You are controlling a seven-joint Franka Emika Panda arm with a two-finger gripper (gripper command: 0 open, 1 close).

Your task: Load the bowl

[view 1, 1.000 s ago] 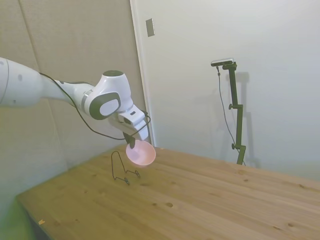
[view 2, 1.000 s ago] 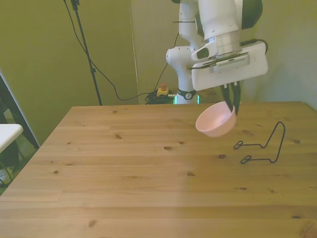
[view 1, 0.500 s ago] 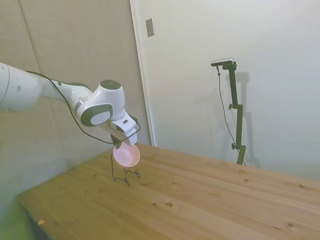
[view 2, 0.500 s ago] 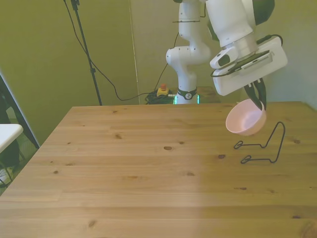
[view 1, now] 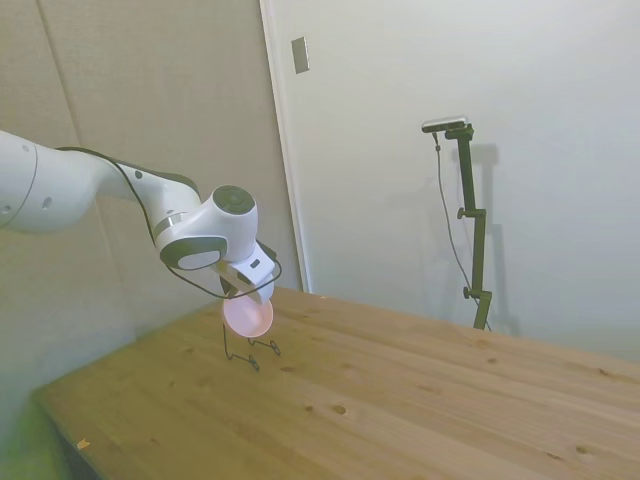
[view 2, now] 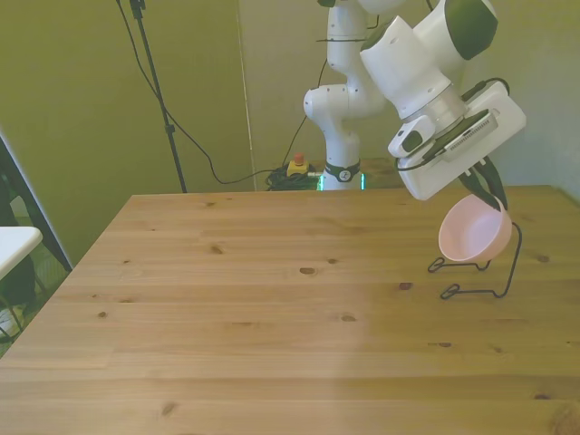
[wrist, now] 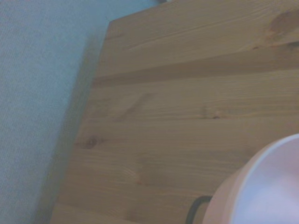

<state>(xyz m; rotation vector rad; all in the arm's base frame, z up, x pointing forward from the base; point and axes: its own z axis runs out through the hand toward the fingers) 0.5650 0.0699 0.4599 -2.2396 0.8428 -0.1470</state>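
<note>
Above the worktop point(view 2: 227, 308), near its edge at the front view's right, the pale pink bowl point(view 2: 474, 237) hangs tilted on its side, in front of the upright loop of the thin dark wire rack point(view 2: 494, 268). The hand point(view 2: 489, 188) is closed on the bowl's upper rim and holds it. Whether the bowl touches the rack I cannot tell.

A wooden table point(view 1: 420, 400) of knotty planks is seen in all views. In the side view, a beige panelled wall point(view 1: 150, 90) is met at a white door frame point(view 1: 285, 150) by a plain white wall point(view 1: 540, 60), w/ a small grey wall plate point(view 1: 300, 54) mounted approx. at frame height. In the front view, a yellowish wall point(view 2: 82, 91) is shown behind a black stand w/ cable point(view 2: 154, 86), and a white surface edge point(view 2: 16, 245) is visible at the front view's left.
</note>
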